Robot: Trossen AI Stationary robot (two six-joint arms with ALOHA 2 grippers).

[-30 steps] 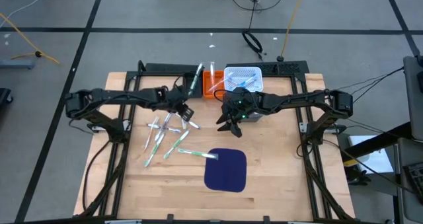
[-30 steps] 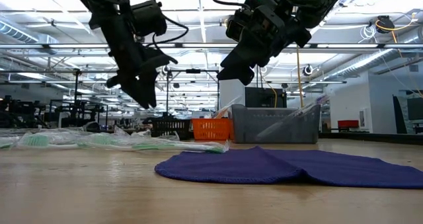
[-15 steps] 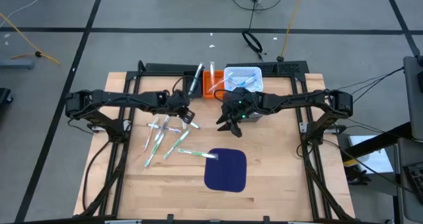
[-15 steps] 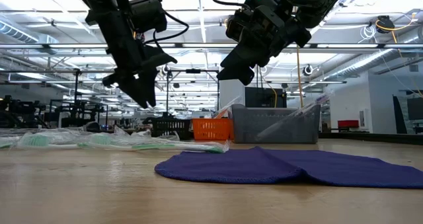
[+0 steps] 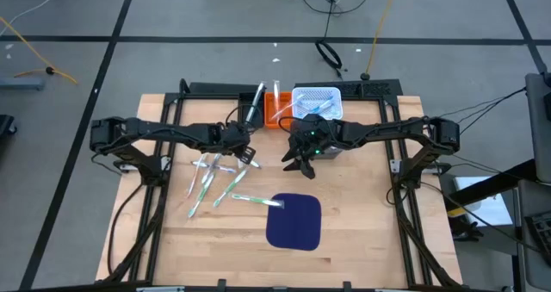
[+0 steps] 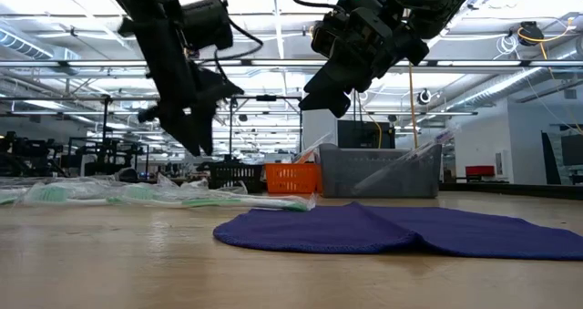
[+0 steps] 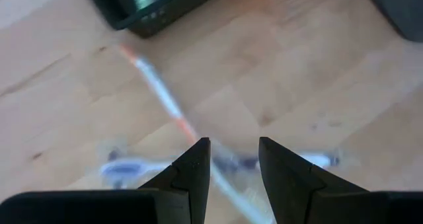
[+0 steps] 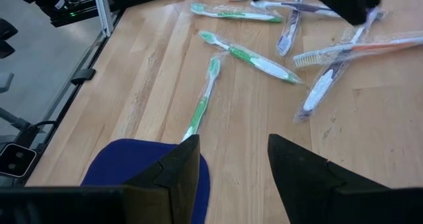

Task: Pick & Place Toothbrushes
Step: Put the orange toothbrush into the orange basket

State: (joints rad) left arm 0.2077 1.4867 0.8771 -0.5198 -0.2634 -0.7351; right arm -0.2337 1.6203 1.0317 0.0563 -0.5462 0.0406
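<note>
Nearest the front edge of the table (image 5: 172, 249), the dark blue mat (image 5: 294, 220) lies flat on the wood. Just past the mat's left corner a green toothbrush (image 5: 255, 201) lies with its end touching the cloth, and beyond that the rest of the toothbrushes (image 5: 211, 176) sprawl in a loose pile, wrapped in clear film, green, white and bluish ones crossing each other. Over the far end of that pile hangs the left gripper (image 5: 247, 153), well clear of the wood, fingers (image 7: 192, 174) spread with nothing between them; its wrist camera looks down on an orange-and-white brush (image 7: 158, 92) under the gap. Beyond the mat's far edge the right gripper (image 5: 297, 164) hovers too, jaws parted and empty. Farther back still, past both grippers, sit a small orange basket (image 5: 275, 108) and a grey bin (image 5: 317, 101), side by side, with a few brushes already poking out of them.
</note>
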